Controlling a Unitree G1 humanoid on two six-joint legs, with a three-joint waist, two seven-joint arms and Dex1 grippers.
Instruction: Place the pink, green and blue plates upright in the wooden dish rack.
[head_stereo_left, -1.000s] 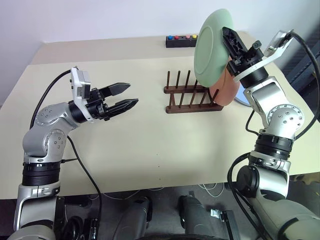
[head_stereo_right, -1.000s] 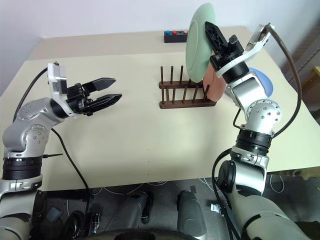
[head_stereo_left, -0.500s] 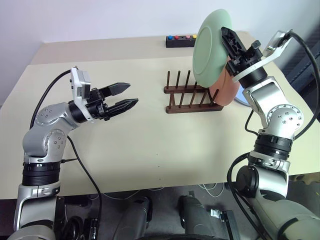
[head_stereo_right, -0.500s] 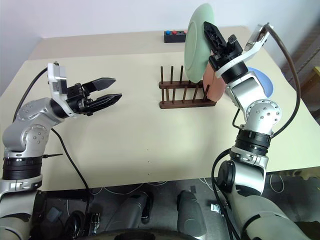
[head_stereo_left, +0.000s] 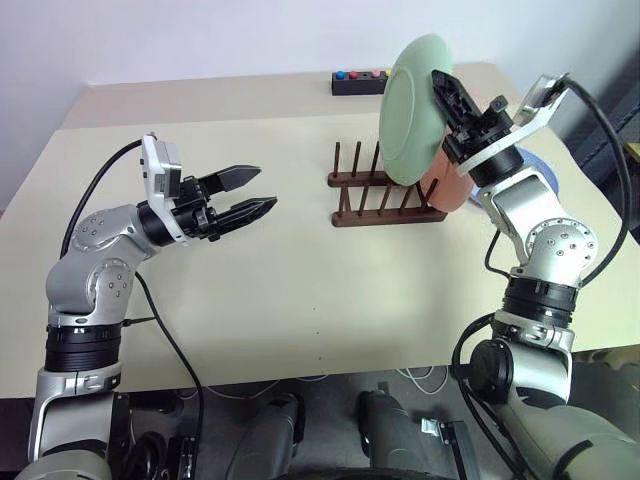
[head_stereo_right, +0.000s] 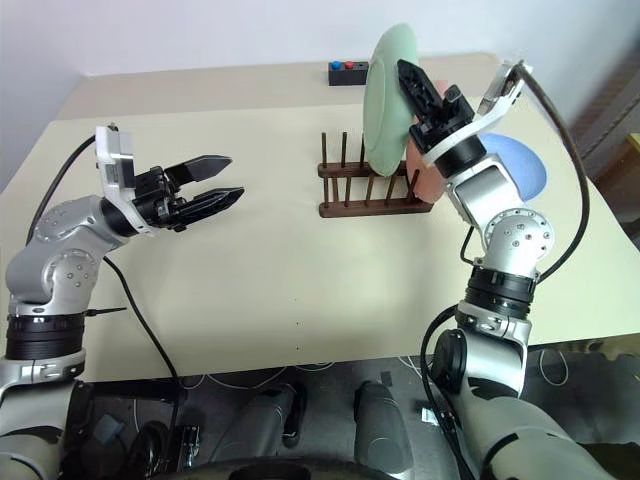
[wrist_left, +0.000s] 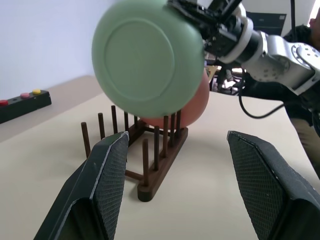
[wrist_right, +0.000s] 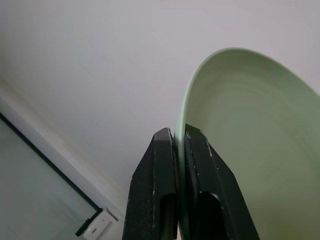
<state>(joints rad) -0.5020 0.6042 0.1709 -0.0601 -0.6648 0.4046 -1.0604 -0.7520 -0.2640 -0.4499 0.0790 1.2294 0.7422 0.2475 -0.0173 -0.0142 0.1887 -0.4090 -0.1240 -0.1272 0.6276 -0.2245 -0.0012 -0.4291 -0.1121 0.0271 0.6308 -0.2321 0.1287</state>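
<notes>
Green plate (head_stereo_left: 412, 108) on edge above rack (head_stereo_left: 385, 195), tilted, face leftward.

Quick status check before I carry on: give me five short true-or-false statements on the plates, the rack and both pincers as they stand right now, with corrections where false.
1. The right pincer is shut on the green plate. True.
2. The pink plate stands upright in the wooden dish rack. True.
3. The left pincer holds the blue plate. False: it is open and empty, and the blue plate lies flat on the table behind the right arm.
4. The green plate is seated between the rack's pegs. False: it is held in the air above the rack.
5. A black box with coloured buttons sits at the table's far edge. True.
</notes>
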